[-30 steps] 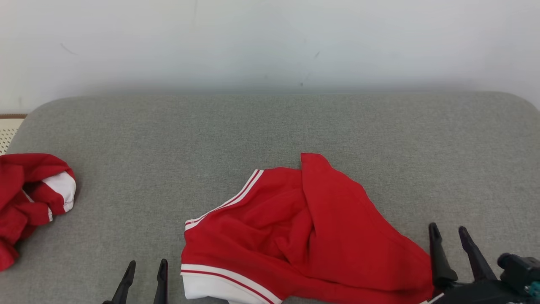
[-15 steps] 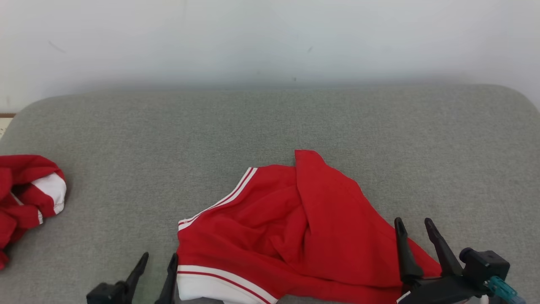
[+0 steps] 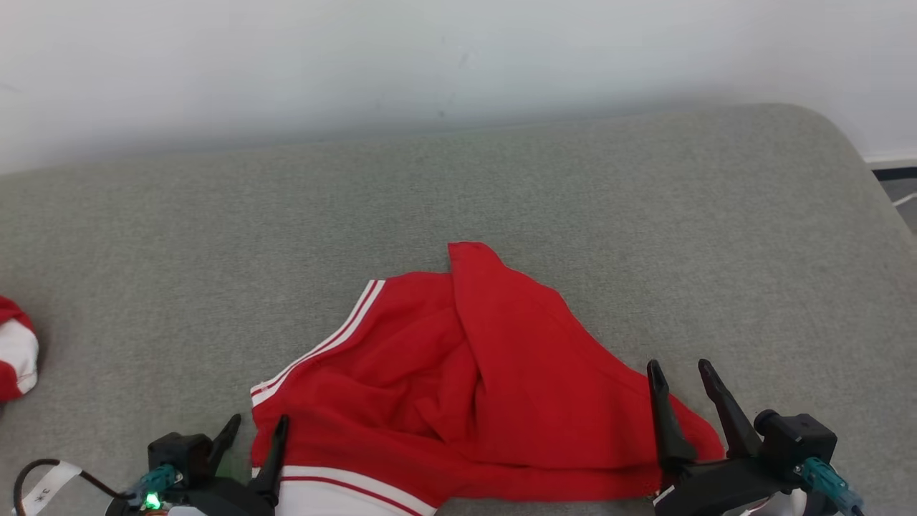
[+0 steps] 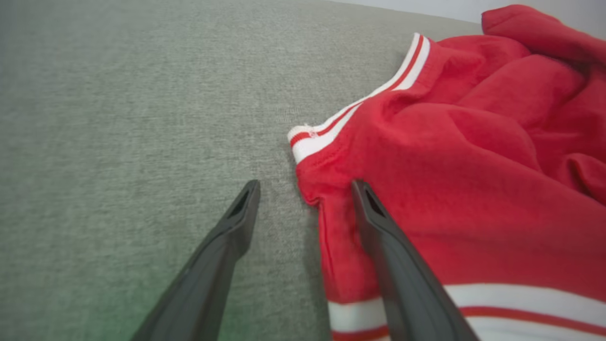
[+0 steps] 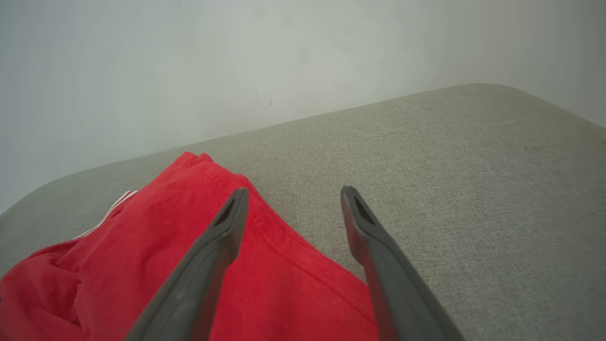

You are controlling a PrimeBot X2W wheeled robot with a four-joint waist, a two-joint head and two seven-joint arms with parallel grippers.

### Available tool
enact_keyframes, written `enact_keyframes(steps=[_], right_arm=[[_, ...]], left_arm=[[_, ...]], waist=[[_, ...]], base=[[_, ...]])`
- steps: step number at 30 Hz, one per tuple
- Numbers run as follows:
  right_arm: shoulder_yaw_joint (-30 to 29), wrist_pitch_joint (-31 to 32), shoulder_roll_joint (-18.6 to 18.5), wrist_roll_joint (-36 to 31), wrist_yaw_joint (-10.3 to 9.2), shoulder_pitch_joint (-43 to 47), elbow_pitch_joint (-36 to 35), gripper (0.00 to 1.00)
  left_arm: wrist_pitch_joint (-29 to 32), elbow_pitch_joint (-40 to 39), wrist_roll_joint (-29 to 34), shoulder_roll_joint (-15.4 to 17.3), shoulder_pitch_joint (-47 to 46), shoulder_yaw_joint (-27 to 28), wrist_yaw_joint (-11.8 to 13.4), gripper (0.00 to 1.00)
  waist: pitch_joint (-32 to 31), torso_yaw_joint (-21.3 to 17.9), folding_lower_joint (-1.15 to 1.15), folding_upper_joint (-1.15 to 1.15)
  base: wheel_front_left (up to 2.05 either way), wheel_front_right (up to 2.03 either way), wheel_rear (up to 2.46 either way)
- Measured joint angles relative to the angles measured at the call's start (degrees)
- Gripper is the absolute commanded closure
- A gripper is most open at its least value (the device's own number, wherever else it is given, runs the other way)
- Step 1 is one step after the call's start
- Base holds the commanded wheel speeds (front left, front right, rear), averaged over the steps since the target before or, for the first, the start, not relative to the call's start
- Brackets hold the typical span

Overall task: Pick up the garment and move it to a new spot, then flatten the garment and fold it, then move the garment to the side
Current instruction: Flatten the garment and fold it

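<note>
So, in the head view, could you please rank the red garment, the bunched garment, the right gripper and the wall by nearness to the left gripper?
From the left gripper:
1. Red garment, just to its right.
2. Bunched garment, at the left edge.
3. Right gripper, across the red garment.
4. Wall, farthest back.

Head camera looks down; low, close wrist cameras share the garment (image 3: 501, 373).
</note>
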Motion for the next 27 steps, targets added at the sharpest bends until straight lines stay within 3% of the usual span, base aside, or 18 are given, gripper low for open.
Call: enact_keyframes(steps=[5, 6, 7, 8, 18, 27], right_arm=[[-0.23, -0.36, 0.18, -0.53, 0.00, -0.02, 0.52, 0.00], [-0.27, -0.49, 0.21, -0.54, 0.00, -0.02, 0.58, 0.00], [-0.29, -0.51, 0.24, -0.58, 0.00, -0.04, 0.64, 0.00], [-0.33, -0.52, 0.26, -0.70, 0.00, -0.08, 0.71, 0.00], [-0.80, -1.05, 0.49, -1.75, 0.00, -0.43, 1.11, 0.00], [0.45, -1.90, 0.74, -2.29, 0.01, -2.36, 2.47, 0.00]], left_arm=[[1.12, 1.91, -3.88, 0.03, -1.59, -3.26, 0.01, 0.00], [1.48, 2.30, -4.47, 0.14, -1.86, -4.23, 0.01, 0.18], [1.46, 2.64, -4.85, 0.47, -2.05, -4.97, 0.05, 0.91], [1.36, 2.88, -5.27, 0.81, -2.30, -5.53, 0.05, 1.00], [-1.02, 0.67, -4.79, 3.01, -8.65, -7.03, 0.02, 1.00], [-1.30, 1.44, -3.10, 2.65, -15.18, -8.61, 0.07, 1.00]], waist=[[0.53, -1.27, 0.00, 0.00], [0.62, -1.50, 0.00, 0.00], [0.70, -1.68, 0.00, 0.00], [0.74, -1.82, 0.00, 0.00], [0.86, -0.91, 0.00, 0.00], [1.44, -1.47, 0.00, 0.00]], base=[[0.00, 0.00, 0.00], [0.00, 0.00, 0.00], [0.00, 0.00, 0.00], [0.00, 0.00, 0.00], [0.00, 0.00, 0.00], [0.00, 0.00, 0.00]])
